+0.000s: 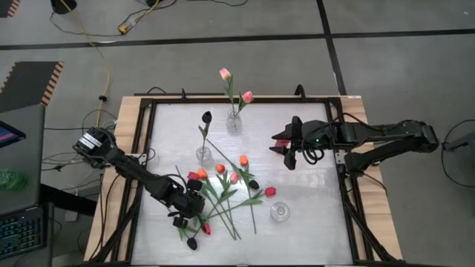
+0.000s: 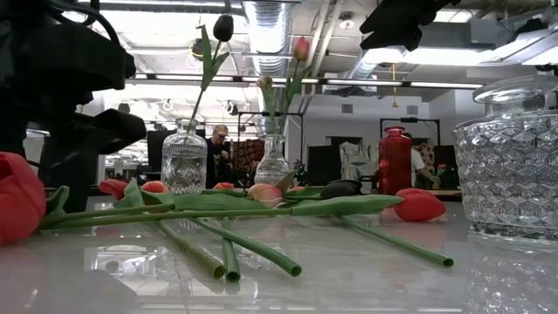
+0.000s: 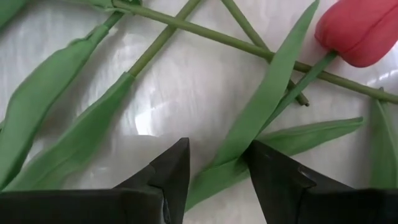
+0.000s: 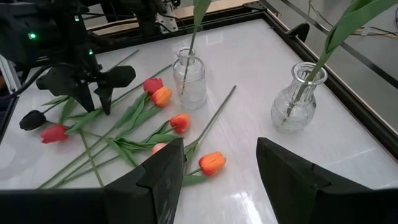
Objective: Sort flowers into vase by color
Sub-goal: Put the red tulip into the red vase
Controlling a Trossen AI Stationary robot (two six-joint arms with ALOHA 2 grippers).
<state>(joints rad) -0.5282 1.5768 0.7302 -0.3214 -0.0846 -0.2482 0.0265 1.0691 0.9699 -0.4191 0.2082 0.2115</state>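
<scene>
Several loose flowers (image 1: 223,196) lie in a crossed pile on the white table, with red, orange, pink and black heads. One glass vase (image 1: 234,122) holds two pink tulips by their stems. A second vase (image 1: 204,154) holds a black one, and a third (image 1: 279,212) stands empty. My left gripper (image 1: 184,217) is low over the pile's near left part, pointing down and open. Its fingers (image 3: 177,168) stand on either side of a green leaf (image 3: 249,134), near a red head (image 3: 360,37). My right gripper (image 1: 286,144) hangs open, high over the right side.
A black frame (image 1: 349,208) rims the table. In the low view the empty cut-glass vase (image 2: 510,166) stands close at the right, with stems (image 2: 253,249) running toward the near edge. Bare table lies at the far left and near right. A person (image 2: 218,144) sits in the room behind.
</scene>
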